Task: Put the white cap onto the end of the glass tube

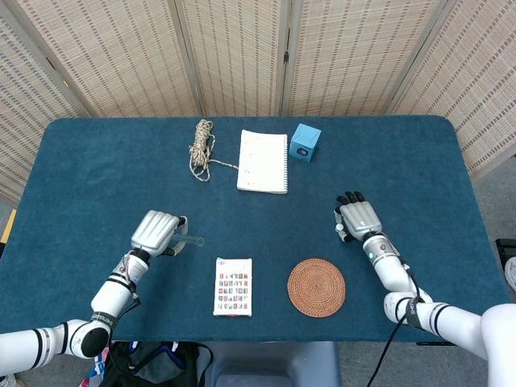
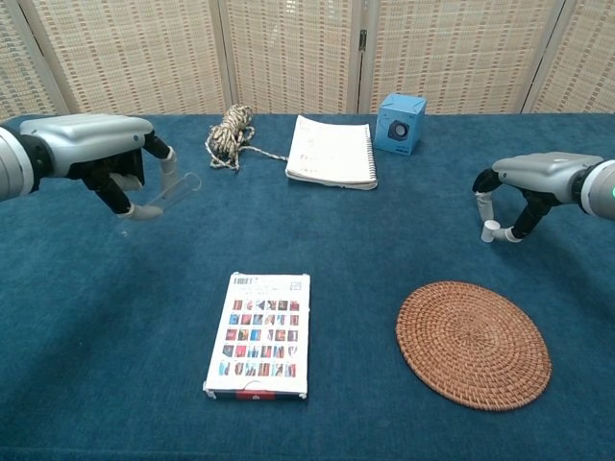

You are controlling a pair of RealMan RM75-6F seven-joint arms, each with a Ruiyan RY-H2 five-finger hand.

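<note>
The left hand grips the glass tube above the counter. The tube's long axis runs from the fingers inward toward the right hand, its free open end tilted slightly upward in the chest view. Far across the counter, the right hand reaches to the white cap, fingertips pointing down on either side of it; whether they already pinch the cap or only bracket it I cannot tell. The cap stands upright on the cloth at that hand's fingertips. Nearer the robot than the right hand lies a woven coaster; a card box lies nearer than the left hand, inward of it. Beyond both hands sit a rope coil, notebook and blue cube, leaving open cloth between the hands.
</note>
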